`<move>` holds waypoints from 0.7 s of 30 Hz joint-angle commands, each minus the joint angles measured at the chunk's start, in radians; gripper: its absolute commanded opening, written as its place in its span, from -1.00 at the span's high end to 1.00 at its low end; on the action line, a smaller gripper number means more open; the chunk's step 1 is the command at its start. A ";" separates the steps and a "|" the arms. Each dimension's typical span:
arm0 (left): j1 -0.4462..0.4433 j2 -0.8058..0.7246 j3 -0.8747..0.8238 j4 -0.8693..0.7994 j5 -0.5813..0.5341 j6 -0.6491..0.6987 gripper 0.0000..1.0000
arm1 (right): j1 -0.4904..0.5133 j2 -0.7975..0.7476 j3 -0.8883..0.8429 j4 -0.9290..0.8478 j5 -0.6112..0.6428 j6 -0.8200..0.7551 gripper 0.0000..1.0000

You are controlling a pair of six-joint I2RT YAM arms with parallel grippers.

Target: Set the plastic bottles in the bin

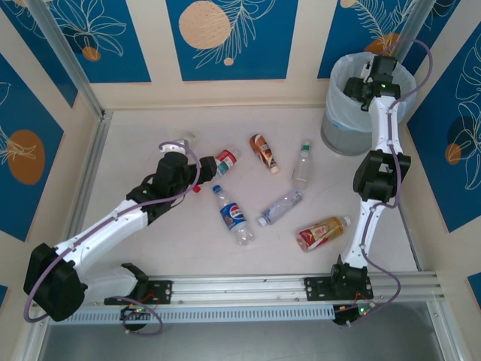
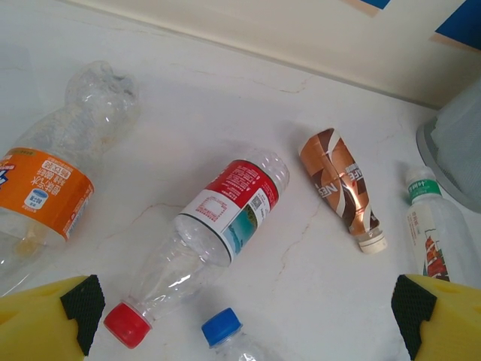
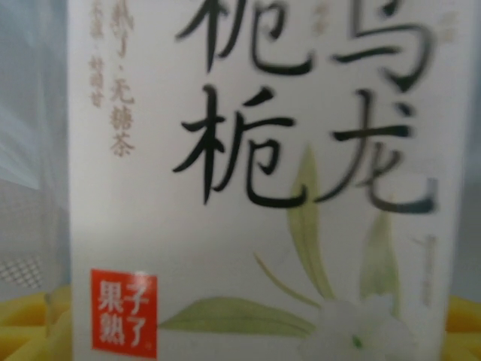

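My left gripper (image 1: 192,170) (image 2: 248,322) hovers open over the table's left side, its yellow fingers (image 2: 52,316) wide apart. Below it lie a red-labelled bottle (image 2: 225,214) (image 1: 224,160) with a red cap and an orange-labelled bottle (image 2: 45,188). A blue Pepsi bottle (image 1: 234,216), a crushed brown bottle (image 1: 263,152) (image 2: 342,184), a green-capped white-labelled one (image 1: 302,163) (image 2: 436,233), an unlabelled one (image 1: 281,207) and a red-yellow one (image 1: 322,232) lie further right. My right gripper (image 1: 367,80) (image 3: 255,331) is over the bin (image 1: 337,113), opening to release a white-labelled bottle (image 3: 248,188) with Chinese lettering.
The bin stands in the back right corner against the blue-patterned walls. A metal rail (image 1: 301,284) runs along the near edge by the arm bases. A slanted metal post (image 1: 68,56) lines the left side.
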 commanded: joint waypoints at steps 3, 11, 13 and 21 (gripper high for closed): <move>0.010 0.009 0.005 -0.025 -0.017 -0.010 -0.98 | -0.005 0.038 0.056 -0.095 0.015 0.012 -0.61; 0.010 0.008 0.004 -0.039 -0.038 -0.021 -0.99 | -0.001 0.058 0.056 -0.105 0.026 0.000 -0.73; 0.010 0.008 0.005 -0.039 -0.037 -0.020 -0.98 | -0.002 0.057 0.058 -0.106 0.027 0.002 -0.73; 0.010 0.011 0.000 -0.045 -0.041 -0.031 -0.98 | 0.001 0.029 0.088 -0.118 -0.004 0.030 -0.78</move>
